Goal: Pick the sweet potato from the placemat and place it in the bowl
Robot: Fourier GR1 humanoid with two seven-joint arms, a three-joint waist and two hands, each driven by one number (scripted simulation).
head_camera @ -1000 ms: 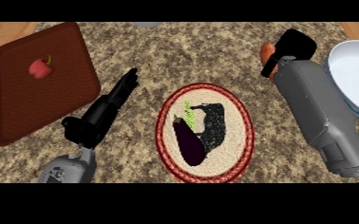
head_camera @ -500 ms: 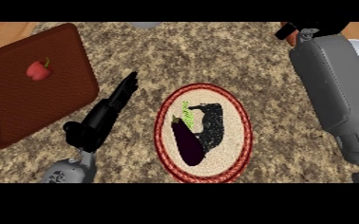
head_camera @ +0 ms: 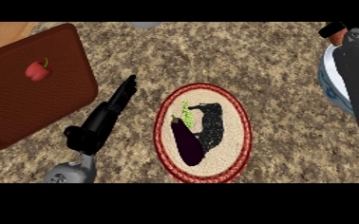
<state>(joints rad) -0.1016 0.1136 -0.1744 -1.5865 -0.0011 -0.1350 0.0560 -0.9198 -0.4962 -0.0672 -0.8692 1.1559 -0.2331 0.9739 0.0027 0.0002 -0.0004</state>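
Two hands show. The left hand (head_camera: 98, 123) rests at lower left, its fingers (head_camera: 128, 86) straight and holding nothing. At the upper right edge, the right hand (head_camera: 334, 29) seems closed on an orange sliver, which I take to be the sweet potato (head_camera: 340, 38), just above the rim of the bowl (head_camera: 331, 88). The placemat (head_camera: 235, 137) at centre holds an eggplant (head_camera: 188, 144). It is best to bring the potato over the bowl's middle and lower it before releasing, well away from the rim.

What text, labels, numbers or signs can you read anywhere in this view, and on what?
None readable: no words, labels, brands, numbers or signs show. The brown mat, the round placemat, the eggplant and the bowl all look unmarked.
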